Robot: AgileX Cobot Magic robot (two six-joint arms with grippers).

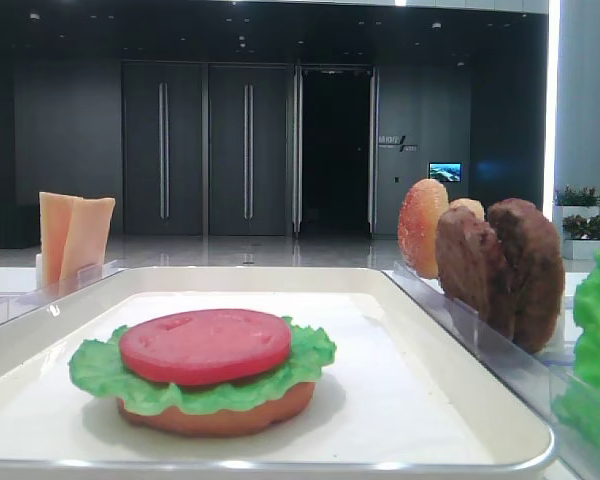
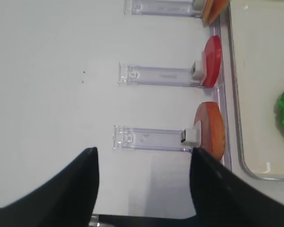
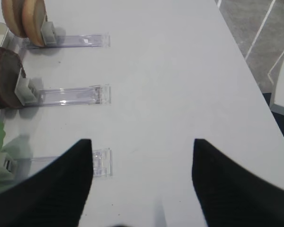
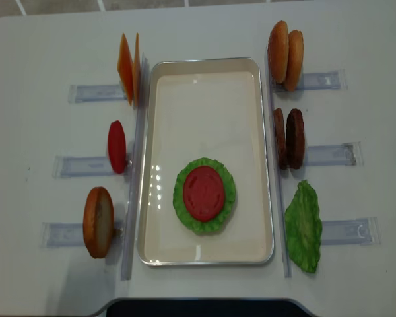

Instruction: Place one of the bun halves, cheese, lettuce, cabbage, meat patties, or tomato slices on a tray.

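The left gripper (image 2: 144, 184) hangs over the worktop's (image 4: 39, 59) left side, its dark fingers (image 2: 66, 189) spread wide with nothing between them. Just beyond its right finger a bun half (image 2: 210, 130) stands on edge at the end of a clear rack (image 2: 149, 138). The right gripper (image 3: 142, 182) hovers over the right side, fingers (image 3: 236, 189) likewise wide apart and empty, with a rack end (image 3: 102, 163) by its left finger.

The tray (image 4: 204, 86) lies lengthwise in the middle of the worktop. In its near half sits a stack: a bun half (image 1: 220, 415) at the bottom, lettuce (image 4: 179, 198) on it with its ruffled edge showing all round, and a tomato slice (image 4: 203, 192) on top, flat, red and smooth with faint relief. The far half of the tray is bare.

Along the tray's left edge three racks stand side by side: cheese (image 4: 127, 67) toward the far left corner, thin pale-orange squares on edge; one tomato slice (image 4: 117, 146) on edge in the middle; the bun half nearest. Along the right edge: two bun halves (image 4: 285, 55) upright at the far end, one with a speckled golden crust; two meat patties (image 4: 288, 137), dark brown and rough, upright in the middle; a second lettuce leaf (image 4: 303, 226) leaning on the near rack. A long clear strip (image 4: 135, 165) runs beside each long side of the tray.
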